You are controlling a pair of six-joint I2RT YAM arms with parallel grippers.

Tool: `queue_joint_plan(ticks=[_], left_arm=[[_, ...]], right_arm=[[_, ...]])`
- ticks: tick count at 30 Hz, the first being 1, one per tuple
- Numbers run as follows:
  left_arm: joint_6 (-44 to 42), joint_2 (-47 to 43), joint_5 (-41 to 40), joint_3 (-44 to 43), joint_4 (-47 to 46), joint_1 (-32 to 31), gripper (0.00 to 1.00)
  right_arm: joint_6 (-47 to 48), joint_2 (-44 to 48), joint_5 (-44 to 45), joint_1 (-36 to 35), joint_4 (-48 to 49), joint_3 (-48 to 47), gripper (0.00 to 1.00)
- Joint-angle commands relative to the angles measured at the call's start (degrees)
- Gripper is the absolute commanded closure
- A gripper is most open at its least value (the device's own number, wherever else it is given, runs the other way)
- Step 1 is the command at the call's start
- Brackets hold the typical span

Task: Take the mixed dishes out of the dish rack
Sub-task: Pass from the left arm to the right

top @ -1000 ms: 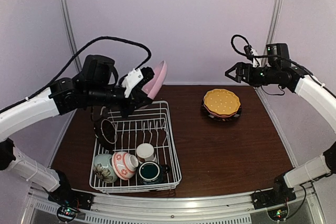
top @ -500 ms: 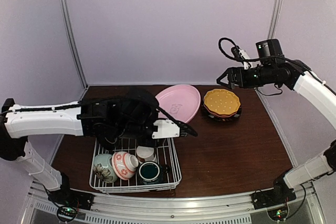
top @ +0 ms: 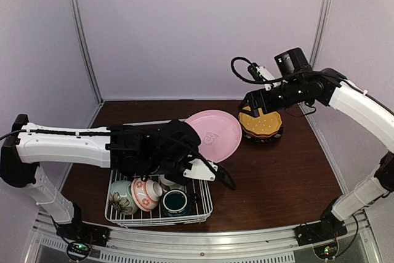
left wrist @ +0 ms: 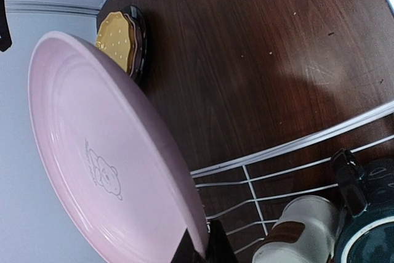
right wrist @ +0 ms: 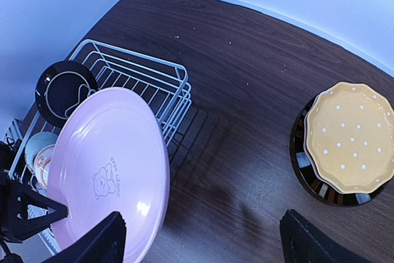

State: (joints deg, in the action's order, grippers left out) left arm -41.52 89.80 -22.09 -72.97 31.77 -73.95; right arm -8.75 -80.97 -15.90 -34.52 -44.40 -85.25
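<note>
My left gripper (top: 207, 162) is shut on the near rim of a pink plate (top: 215, 135) with a bear print, holding it tilted just right of the white wire dish rack (top: 204, 196). In the left wrist view the plate (left wrist: 104, 152) fills the left side, pinched between my fingers (left wrist: 212, 247). My right gripper (top: 247, 104) is open and empty, hovering above the table between the pink plate (right wrist: 111, 164) and a yellow-orange dotted plate (top: 261, 120) that tops a stack. The rack holds a black plate (right wrist: 64, 90), a pale-green bowl (top: 120, 193), a pink-white bowl (top: 146, 193), a white cup (top: 170, 181) and a teal mug (top: 175, 202).
The stack under the yellow-orange plate (right wrist: 351, 137) sits at the back right on the dark wooden table (top: 277, 177). My left arm lies across the rack's back half and hides it. Metal frame posts (top: 83, 41) stand at the back corners.
My left arm has swung the pink plate from upright above the rack's back to the right and lower, beside the rack. My right arm has moved left and down, toward the plate.
</note>
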Motion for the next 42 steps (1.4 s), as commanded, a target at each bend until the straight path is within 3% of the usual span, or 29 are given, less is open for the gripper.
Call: queue_joint_plan(ticks=[1,10,19,31,35,37,39,42], left_arm=[[-1.71,0.96,-2.18,-2.92,-1.15,-0.96,1.00],[-2.38,1.41,-3.06,-3.32,-1.18,-1.70,1.00],[-2.26,1.43,-3.46,-3.17,-1.18,-2.24,1.00],[-1.91,1.74,-4.49,-2.88,-1.30,-2.25,1.00],[-1.75,1.69,-5.96,-2.47,-1.82,-2.20,1.00],[-1.36,1.78,-7.13,-2.36,-2.13,-2.25,1.00],[-0.85,1.73,-7.81,-2.35,-2.42,-2.19,0.94],[0.53,1.34,-8.38,-2.20,-3.11,-2.25,0.70]], right_arm=[[1.01,-2.04,5.17,-2.32,-1.96,-2.40,0.13],[1.94,-5.95,10.69,-6.17,-3.16,-4.01,0.16],[2.25,-8.03,12.09,-7.46,-3.88,-4.44,0.25],[2.71,-9.43,12.45,-7.75,-4.07,-4.85,0.74],[2.90,-9.49,10.32,-7.75,-4.17,-5.17,1.00],[2.59,-9.17,10.23,-7.75,-3.88,-5.09,1.00],[2.47,-8.95,10.19,-7.75,-3.81,-5.04,1.00],[2.42,-8.67,10.54,-7.75,-3.61,-5.05,1.00]])
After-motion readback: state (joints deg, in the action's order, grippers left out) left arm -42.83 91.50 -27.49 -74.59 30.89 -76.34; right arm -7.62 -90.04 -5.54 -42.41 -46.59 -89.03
